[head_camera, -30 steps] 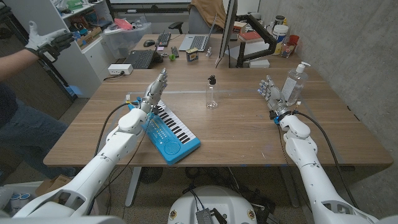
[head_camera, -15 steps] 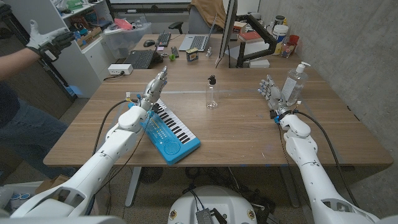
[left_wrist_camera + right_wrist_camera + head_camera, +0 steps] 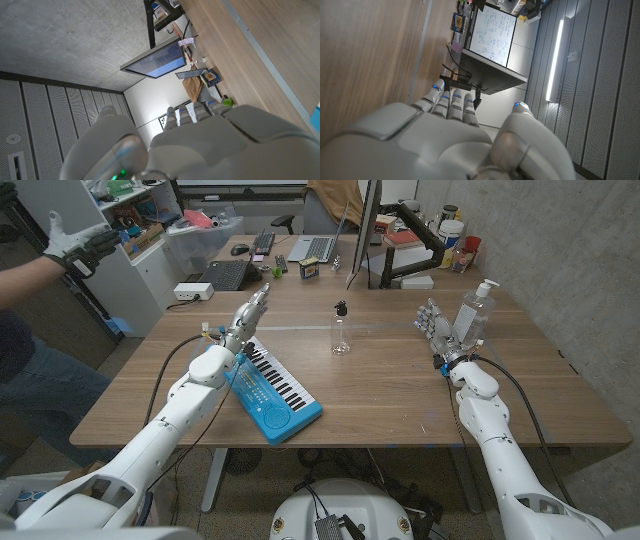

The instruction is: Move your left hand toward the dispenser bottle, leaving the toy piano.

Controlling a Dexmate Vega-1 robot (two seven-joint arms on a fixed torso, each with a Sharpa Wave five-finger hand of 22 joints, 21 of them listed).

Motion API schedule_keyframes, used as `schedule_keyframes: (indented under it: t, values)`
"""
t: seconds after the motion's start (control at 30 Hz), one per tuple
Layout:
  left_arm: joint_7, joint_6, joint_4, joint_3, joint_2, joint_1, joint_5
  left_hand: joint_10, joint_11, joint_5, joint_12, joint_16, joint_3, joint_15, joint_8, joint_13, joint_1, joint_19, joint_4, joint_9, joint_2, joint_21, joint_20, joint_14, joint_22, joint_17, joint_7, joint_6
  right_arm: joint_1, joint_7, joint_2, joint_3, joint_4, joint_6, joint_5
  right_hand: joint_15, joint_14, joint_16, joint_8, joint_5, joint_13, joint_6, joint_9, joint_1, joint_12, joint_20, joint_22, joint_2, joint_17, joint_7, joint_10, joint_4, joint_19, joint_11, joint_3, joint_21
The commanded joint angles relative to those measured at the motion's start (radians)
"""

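Two dispenser bottles (image 3: 476, 310), one toy piano (image 3: 274, 390).

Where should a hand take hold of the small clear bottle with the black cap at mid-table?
Probably around its straight clear body, below the black cap. The small clear bottle stands upright with bare table around it, so a sideways wrap would likely suit; the left hand is raised nearby, holding nothing.

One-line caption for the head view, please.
Left hand raised beyond the toy piano, small dispenser bottle mid-table, right hand idle.
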Motion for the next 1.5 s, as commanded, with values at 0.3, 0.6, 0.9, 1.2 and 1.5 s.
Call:
schedule_keyframes:
  t: [0.3, 0.6, 0.9, 1.2, 1.5]
  values:
    - [-0.002, 0.01, -0.021, 0.008, 0.024, -0.026, 0.034, -0.003, -0.001, 0.003, -0.001, 0.003, -0.002, 0.001, -0.003, 0.005, 0.02, 0.001, -0.006, 0.006, 0.001, -0.001, 0.008, 0.0, 0.004, 0.005, -0.005, -0.002, 0.012, 0.01, 0.002, 0.008, 0.017, 0.016, 0.002, 0.005, 0.006, -0.001, -0.001, 0.005, -0.001, 0.008, 0.005, -0.001, -0.002, 0.006, 0.006, 0.008, 0.002, -0.005, 0.01, -0.003, 0.007, 0.001, 0.0, -0.011]
    - [-0.008, 0.013, -0.03, 0.015, 0.033, -0.039, 0.05, 0.001, -0.002, 0.002, 0.0, 0.003, -0.002, 0.001, -0.001, 0.005, 0.027, -0.007, -0.009, 0.006, 0.004, -0.004, 0.015, 0.001, 0.005, 0.005, -0.008, 0.005, 0.012, 0.009, 0.003, 0.009, 0.018, 0.021, 0.004, 0.003, 0.01, 0.0, -0.001, 0.005, -0.001, 0.011, 0.005, -0.001, -0.002, 0.007, 0.006, 0.009, 0.002, -0.008, 0.012, -0.004, 0.011, 0.0, 0.0, -0.014]
    - [-0.013, 0.019, -0.03, 0.021, 0.033, -0.057, 0.057, 0.003, -0.004, 0.001, 0.001, 0.003, -0.001, 0.002, 0.001, 0.005, 0.034, -0.01, -0.011, 0.006, 0.007, -0.005, 0.019, 0.001, 0.005, 0.005, -0.008, 0.01, 0.011, 0.011, 0.009, 0.015, 0.021, 0.028, 0.015, 0.005, 0.014, 0.0, -0.001, 0.005, -0.001, 0.013, 0.005, -0.001, -0.001, 0.007, 0.007, 0.009, 0.001, -0.008, 0.015, -0.005, 0.016, 0.001, -0.001, -0.017]
    - [-0.016, 0.016, -0.033, 0.027, 0.036, -0.07, 0.07, 0.005, -0.002, 0.001, 0.001, 0.002, -0.001, 0.002, 0.0, 0.005, 0.04, -0.01, -0.013, 0.006, 0.009, -0.005, 0.024, 0.001, 0.005, 0.005, -0.01, 0.01, 0.009, 0.014, 0.012, 0.018, 0.026, 0.032, 0.022, 0.006, 0.015, 0.0, 0.0, 0.005, -0.001, 0.017, 0.005, -0.001, 0.0, 0.008, 0.007, 0.01, 0.001, -0.008, 0.018, -0.006, 0.018, 0.0, -0.001, -0.019]
    - [-0.008, 0.016, -0.05, 0.02, 0.043, -0.064, 0.073, 0.006, -0.005, 0.001, 0.002, 0.002, 0.0, 0.004, 0.0, 0.006, 0.047, -0.013, -0.016, 0.006, 0.012, -0.006, 0.028, 0.002, 0.005, 0.005, -0.013, 0.013, 0.005, 0.014, 0.01, 0.017, 0.021, 0.029, 0.023, 0.006, 0.018, 0.0, 0.0, 0.005, -0.001, 0.018, 0.005, -0.001, 0.0, 0.009, 0.007, 0.011, 0.001, -0.008, 0.02, -0.007, 0.021, -0.001, -0.002, -0.022]
